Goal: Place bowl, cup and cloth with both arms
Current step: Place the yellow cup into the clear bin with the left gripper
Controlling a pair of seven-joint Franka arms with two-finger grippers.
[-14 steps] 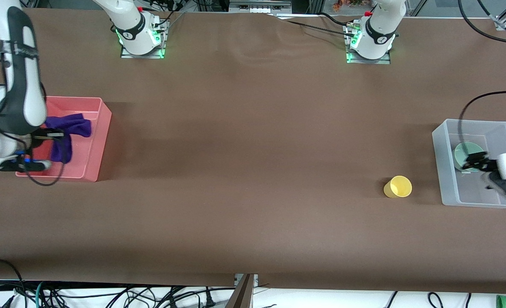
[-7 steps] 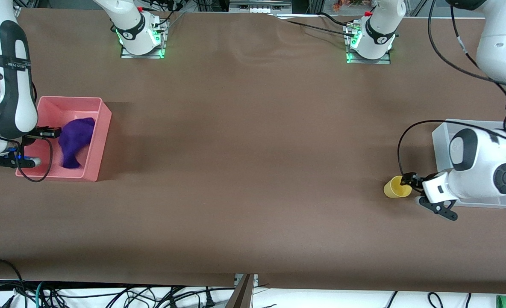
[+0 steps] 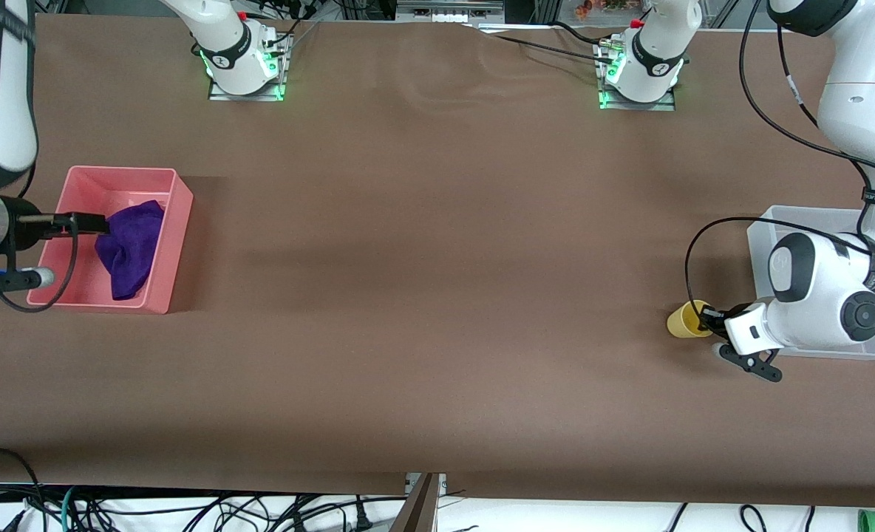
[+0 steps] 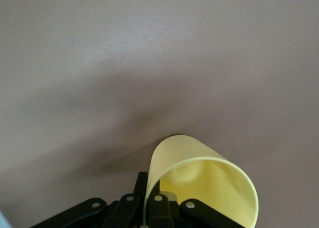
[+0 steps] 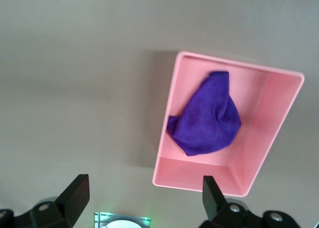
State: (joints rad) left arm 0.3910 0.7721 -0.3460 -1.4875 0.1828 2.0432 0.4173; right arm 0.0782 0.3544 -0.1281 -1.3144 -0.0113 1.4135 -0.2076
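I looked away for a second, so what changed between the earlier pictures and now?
The right end effector let the cloth drop into the pink bin and rose, open. The left end effector left the clear bin and gripped the cup, tilting it. Both bins stayed.

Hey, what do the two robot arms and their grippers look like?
Both arms have glossy white shells with black joint bands, and loose black cables loop along them. The left arm shows round black end caps and small lettering. The left gripper and right gripper are black; the bases glow green.
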